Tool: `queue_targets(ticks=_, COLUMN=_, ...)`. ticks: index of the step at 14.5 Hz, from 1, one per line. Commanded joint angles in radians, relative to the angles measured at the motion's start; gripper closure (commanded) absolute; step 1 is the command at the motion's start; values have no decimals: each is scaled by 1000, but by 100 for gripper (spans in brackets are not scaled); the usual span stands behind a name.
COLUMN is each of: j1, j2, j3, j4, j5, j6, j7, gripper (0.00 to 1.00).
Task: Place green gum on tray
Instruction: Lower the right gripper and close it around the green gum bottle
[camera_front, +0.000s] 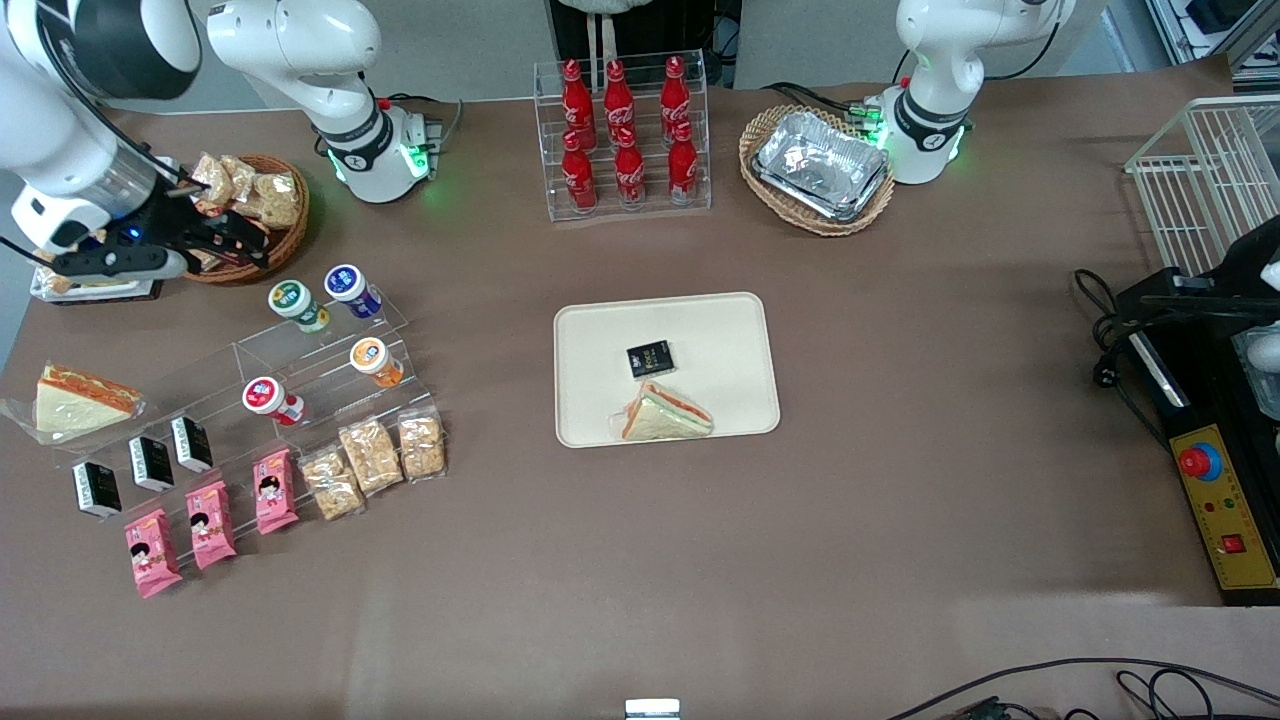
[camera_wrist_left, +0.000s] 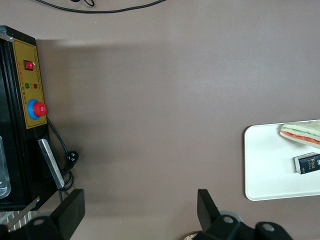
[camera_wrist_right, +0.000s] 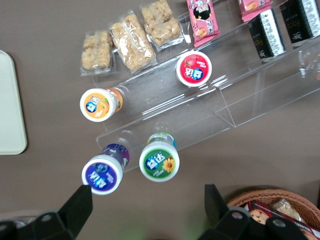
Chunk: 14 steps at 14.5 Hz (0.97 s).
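Observation:
The green gum (camera_front: 297, 305) stands on the top step of a clear acrylic stand (camera_front: 300, 350), beside a blue-lidded bottle (camera_front: 347, 285). In the right wrist view the green gum (camera_wrist_right: 159, 161) shows its white-rimmed green lid from above. My gripper (camera_front: 245, 243) is open and empty. It hangs above the table, slightly farther from the front camera than the gum, next to a wicker snack basket (camera_front: 255, 200). In the right wrist view the gripper (camera_wrist_right: 147, 200) is still well above the gum. The cream tray (camera_front: 700, 330) lies mid-table; its edge shows in the right wrist view (camera_wrist_right: 10, 100).
The tray holds a wrapped sandwich (camera_front: 665, 412) and a small black box (camera_front: 650, 358). An orange-lidded bottle (camera_front: 372, 358) and a red-lidded one (camera_front: 265, 397) stand on lower steps. Snack packs (camera_front: 370, 455) lie nearer the camera. A cola rack (camera_front: 625, 135) and foil trays (camera_front: 820, 165) stand farther back.

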<state>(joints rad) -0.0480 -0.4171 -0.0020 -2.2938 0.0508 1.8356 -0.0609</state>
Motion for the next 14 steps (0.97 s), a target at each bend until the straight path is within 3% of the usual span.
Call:
queue_targets(ticks=1, j1=-3, j2=40, j3=-4, j4=-64, j5=8, j6=95, j7=-5, gripper=0)
queue_targets(ticks=8, j1=-1, j2=64, j3=-4, j4=-202, j5=1, j6=257, j7=-5, gripper=0)
queue_targets(ticks=14, j1=-1, j2=77, j3=-4, j4=-245, j5=1, j6=272, j7=-7, gripper=0)
